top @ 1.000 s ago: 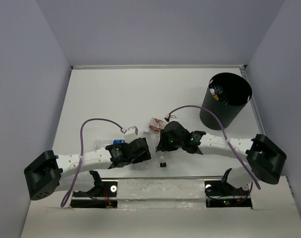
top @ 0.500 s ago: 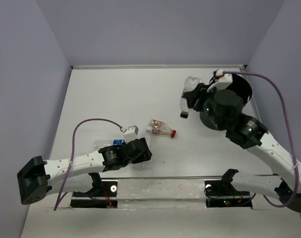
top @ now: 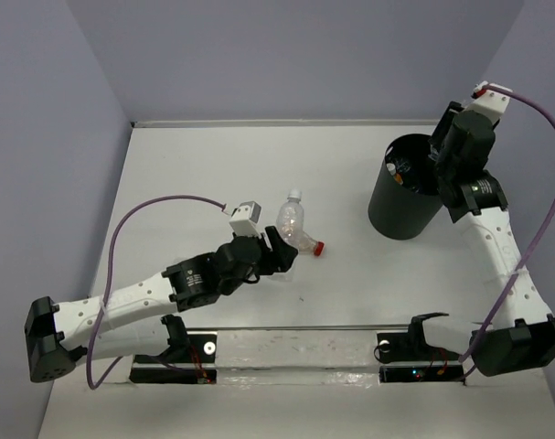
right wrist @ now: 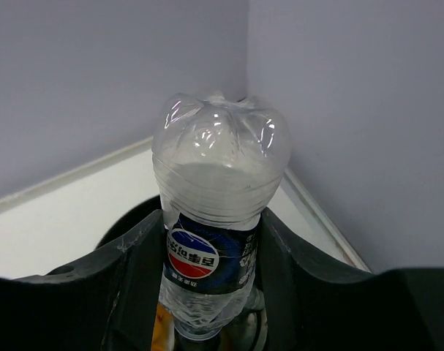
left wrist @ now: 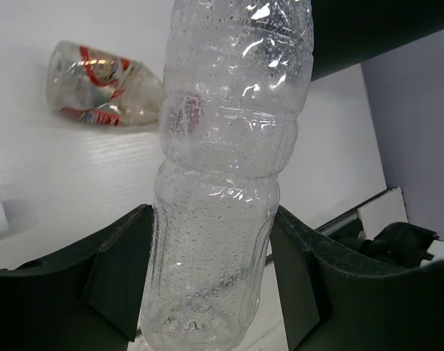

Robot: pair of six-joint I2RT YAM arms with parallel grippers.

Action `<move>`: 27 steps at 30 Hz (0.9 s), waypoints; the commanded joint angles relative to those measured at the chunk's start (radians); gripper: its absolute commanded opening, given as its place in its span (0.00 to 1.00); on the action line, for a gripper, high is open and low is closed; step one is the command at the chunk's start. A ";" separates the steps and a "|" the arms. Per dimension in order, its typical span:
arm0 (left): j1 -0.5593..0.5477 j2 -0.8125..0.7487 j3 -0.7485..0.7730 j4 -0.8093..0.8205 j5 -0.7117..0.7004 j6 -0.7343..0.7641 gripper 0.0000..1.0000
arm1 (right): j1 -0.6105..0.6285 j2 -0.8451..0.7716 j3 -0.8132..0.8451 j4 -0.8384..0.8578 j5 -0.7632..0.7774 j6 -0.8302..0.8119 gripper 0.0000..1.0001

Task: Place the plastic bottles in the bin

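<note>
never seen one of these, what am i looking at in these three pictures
These are two robot arms bolted to a white table, each ending in a two-finger gripper. The wide picture looks down from above and behind the arms. The other two come from small cameras on the wrists. The left gripper is clamped on a clear unlabelled bottle. A red-capped bottle lies on the table beside it. The right gripper holds a blue-labelled bottle above the black bin.
</note>
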State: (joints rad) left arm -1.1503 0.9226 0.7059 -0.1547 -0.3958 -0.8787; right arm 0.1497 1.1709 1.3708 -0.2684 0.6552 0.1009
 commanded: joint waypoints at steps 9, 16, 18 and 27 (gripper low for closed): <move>-0.005 0.180 0.325 0.404 0.037 0.346 0.46 | -0.012 -0.043 -0.041 -0.041 -0.149 0.068 1.00; -0.005 0.386 0.530 0.491 0.139 0.448 0.45 | -0.012 -0.238 -0.018 -0.146 -0.774 0.167 1.00; -0.005 0.452 0.598 0.494 0.178 0.454 0.45 | -0.012 -0.270 -0.030 -0.146 -0.955 0.204 1.00; -0.005 0.575 0.724 0.489 0.304 0.446 0.45 | -0.012 -0.312 -0.085 -0.138 -1.167 0.234 1.00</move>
State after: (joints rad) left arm -1.1503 1.5043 1.3659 0.2653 -0.1711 -0.4580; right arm 0.1432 0.8276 1.3048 -0.3946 -0.3992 0.3115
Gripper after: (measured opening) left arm 0.694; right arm 0.995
